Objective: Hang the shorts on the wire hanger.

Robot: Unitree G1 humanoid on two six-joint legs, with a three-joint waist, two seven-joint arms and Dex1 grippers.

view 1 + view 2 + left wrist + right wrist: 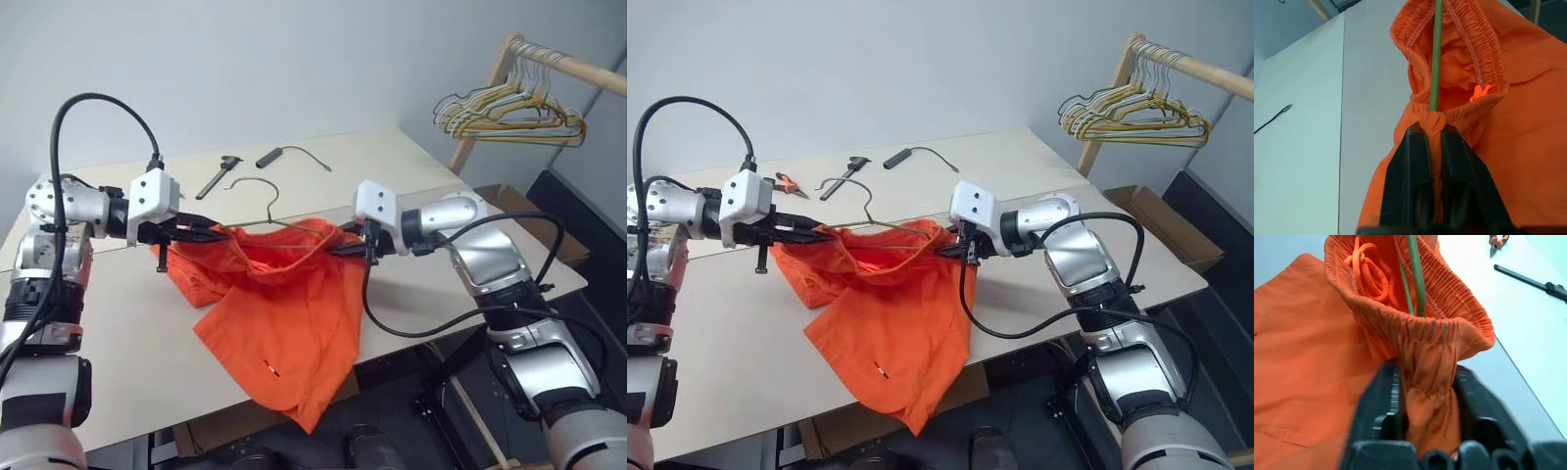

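the bright orange fabric shorts [284, 313] with a gathered elastic waistband are held stretched above the pale tabletop [118, 333], their legs draped toward 6 o'clock over the near edge. one end of the waistband is pinched by the left gripper [217, 233] at 9 o'clock, the other by the right gripper [338, 251] at 3 o'clock. the thin green wire hanger [263, 201] is seen running inside the waistband, its hook rising toward 12 o'clock.

The orange shorts [284, 333] hang stretched by the waistband above the desk [118, 362], the wire hanger [263, 204] threaded inside.
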